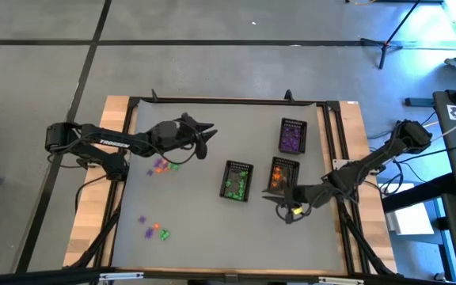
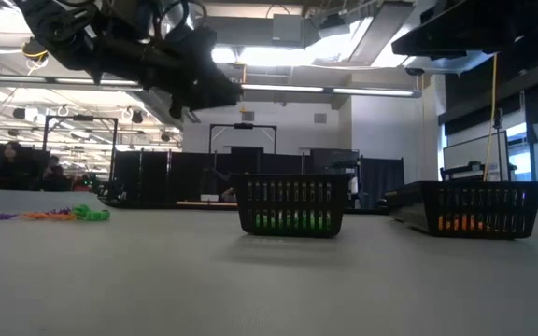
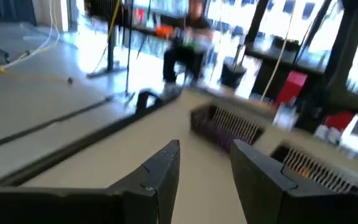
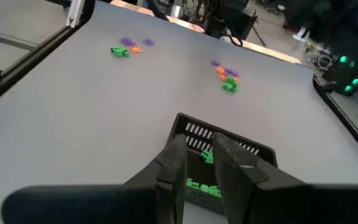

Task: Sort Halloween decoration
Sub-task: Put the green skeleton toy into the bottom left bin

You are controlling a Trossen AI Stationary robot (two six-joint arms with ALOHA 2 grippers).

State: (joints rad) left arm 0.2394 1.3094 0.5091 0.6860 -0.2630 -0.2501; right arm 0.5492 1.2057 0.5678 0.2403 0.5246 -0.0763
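Three black mesh baskets stand on the grey table: one with purple trinkets, one with green and one with orange. Loose Halloween decoration trinkets lie in two small heaps, one far left and one near left. My left gripper hangs open above the table, right of the far heap, with nothing between its fingers. My right gripper hovers by the orange basket's near end, pointing at the green basket. Its fingers stand a narrow gap apart, and only the basket's green trinkets show through it.
A black frame runs round the table, with wooden boards outside it. Bare grey table lies between the heaps and the baskets and along the near edge. In the low view the left arm hangs high at the left, above the trinkets.
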